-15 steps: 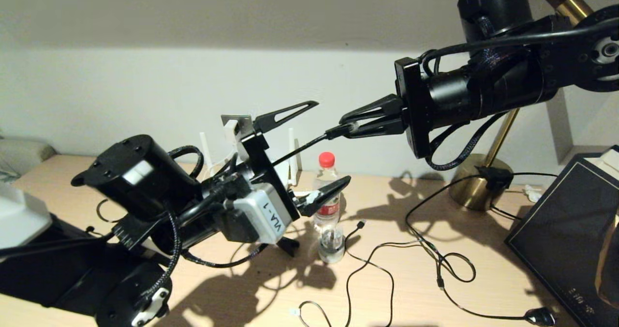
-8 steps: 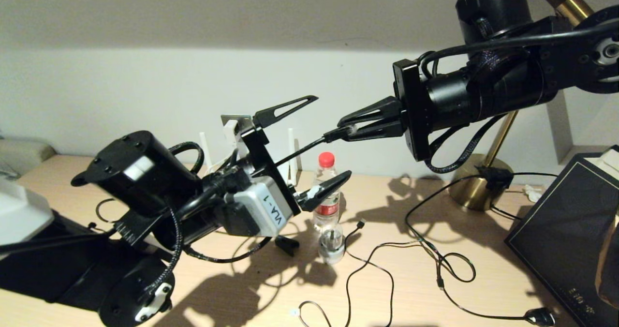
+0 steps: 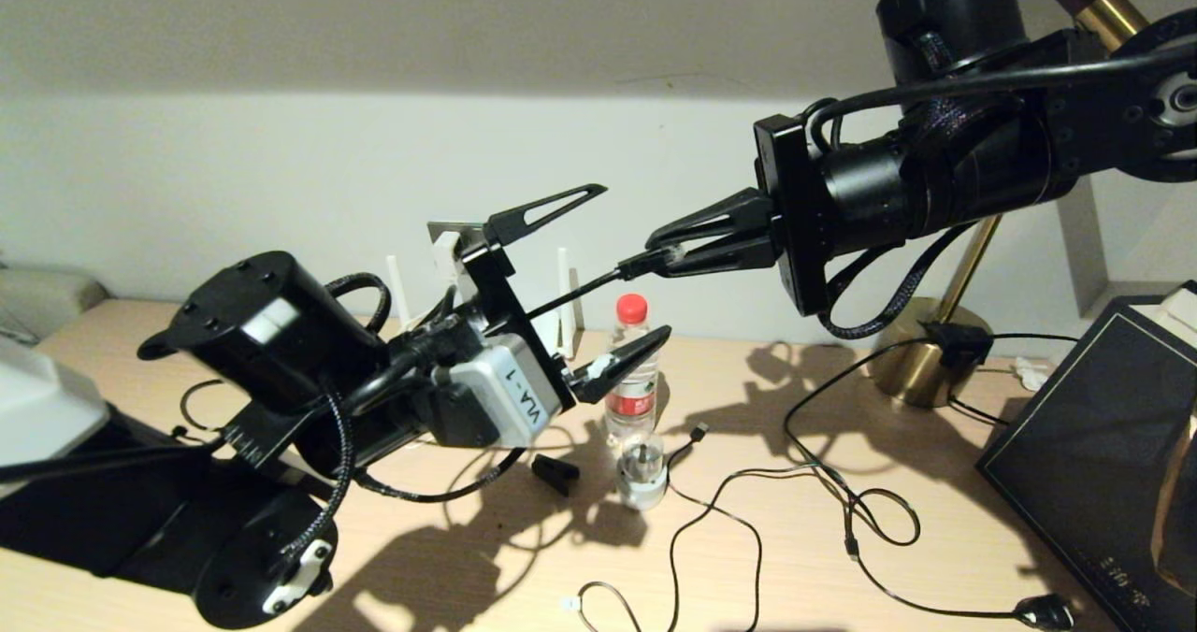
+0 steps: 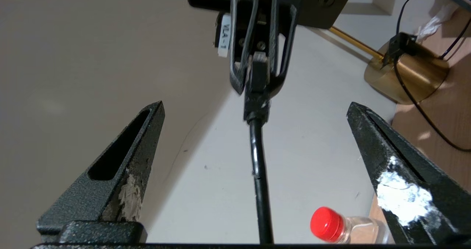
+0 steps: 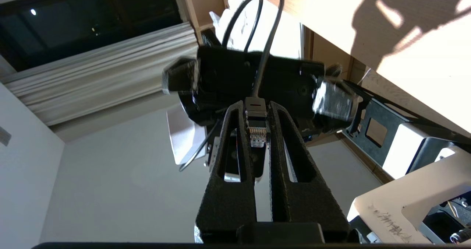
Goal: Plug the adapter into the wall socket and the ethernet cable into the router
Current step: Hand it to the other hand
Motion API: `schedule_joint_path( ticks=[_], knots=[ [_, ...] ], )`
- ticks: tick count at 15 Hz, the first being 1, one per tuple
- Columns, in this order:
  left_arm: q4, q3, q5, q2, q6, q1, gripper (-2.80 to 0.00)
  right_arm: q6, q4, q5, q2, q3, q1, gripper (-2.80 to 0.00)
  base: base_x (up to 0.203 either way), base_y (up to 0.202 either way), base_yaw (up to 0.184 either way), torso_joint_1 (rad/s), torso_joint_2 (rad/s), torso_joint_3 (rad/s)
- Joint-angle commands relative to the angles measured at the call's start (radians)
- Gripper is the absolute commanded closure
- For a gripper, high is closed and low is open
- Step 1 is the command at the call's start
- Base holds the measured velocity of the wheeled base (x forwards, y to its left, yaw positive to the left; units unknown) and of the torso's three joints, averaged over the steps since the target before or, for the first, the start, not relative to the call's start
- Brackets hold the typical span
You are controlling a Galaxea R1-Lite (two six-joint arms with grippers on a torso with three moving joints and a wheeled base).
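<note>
Gripping the thick black ethernet cable (image 3: 575, 294) by its clear-tipped connector, the right claw (image 3: 655, 251) hovers above the tabletop (image 3: 795, 557). The left claw (image 3: 622, 281) gapes wide around the cable. The flat white router (image 3: 561, 286) awaits plugging; the adapter's status cannot be told.

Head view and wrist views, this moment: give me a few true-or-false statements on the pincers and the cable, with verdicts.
1. The right pincer is shut on the ethernet cable connector. True.
2. The left pincer grips the cable. False: its fingers stand wide open, with the cable running between them, untouched.
3. The bottle has a red cap. True.
4. The connector is plugged into the router. False: it is held in the air above the desk.
5. The bottle lies on its side. False: it stands upright.
</note>
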Motion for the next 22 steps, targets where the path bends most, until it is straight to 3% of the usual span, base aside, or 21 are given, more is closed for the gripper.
schedule_joint_path(
  ticks=[1, 19, 20, 21, 22],
  knots=[
    [-0.008, -0.002, -0.003, 0.003, 0.005, 0.003, 0.00, 0.007, 0.003, 0.005, 0.000, 0.000, 0.006, 0.00, 0.000, 0.000, 0.000, 0.000, 0.00, 0.000],
    [-0.008, 0.006, -0.006, -0.009, 0.005, 0.000, 0.00, -0.017, 0.003, -0.024, 0.002, 0.005, 0.014, 0.00, 0.000, 0.000, 0.000, 0.000, 0.00, 0.000],
    [-0.008, 0.006, -0.008, -0.011, 0.005, 0.000, 0.00, -0.058, 0.003, -0.025, 0.000, 0.012, 0.024, -2.25, 0.000, 0.000, 0.000, 0.000, 0.00, 0.000],
    [-0.008, 0.009, -0.007, -0.012, 0.001, 0.000, 0.00, -0.079, 0.003, -0.046, -0.003, 0.016, 0.033, -2.80, 0.000, 0.000, 0.000, 0.000, 0.00, 0.000],
    [-0.008, 0.011, -0.008, -0.014, -0.002, 0.000, 0.00, -0.077, 0.003, -0.059, -0.002, 0.016, 0.041, -2.80, 0.000, 0.000, 0.000, 0.000, 0.00, 0.000]
  ],
)
